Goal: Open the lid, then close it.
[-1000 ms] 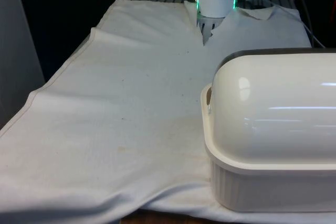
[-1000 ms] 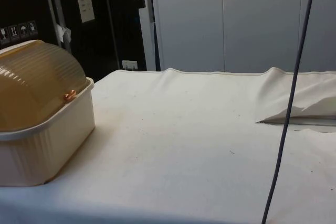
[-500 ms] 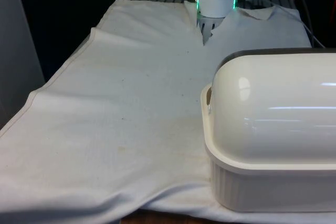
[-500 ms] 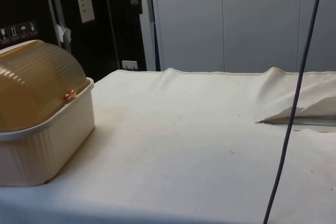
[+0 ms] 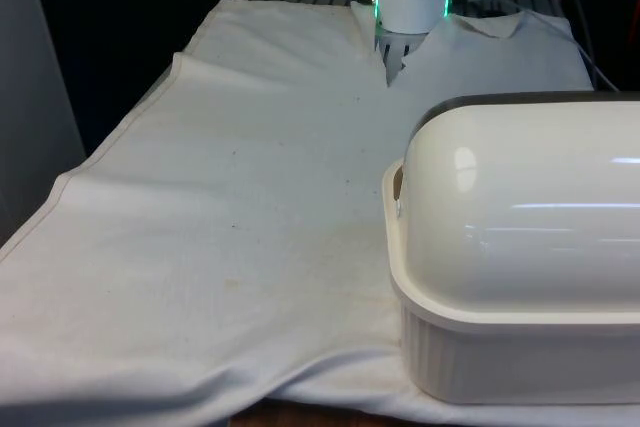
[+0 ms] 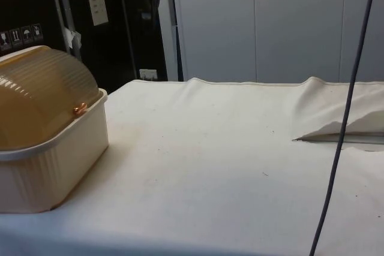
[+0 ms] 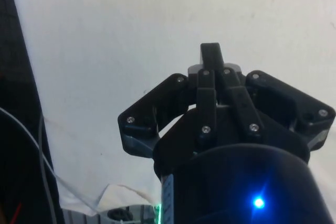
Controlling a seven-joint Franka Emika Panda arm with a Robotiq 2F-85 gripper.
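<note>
Judging by position, no step is begun: the cream plastic bread box (image 5: 520, 347) with domed lid (image 5: 525, 207) is found shut, well apart from the black gripper (image 7: 211, 56), itself closed and empty above the white-clothed worktop (image 5: 230, 217).

Bread box running out of frame

The front view's right edge is cutting off my bread box (image 5: 520, 277); the side view is cropping its lid (image 6: 42, 97), and my gripper (image 7: 211, 55) is showing its fingertips beyond its own body.
</note>
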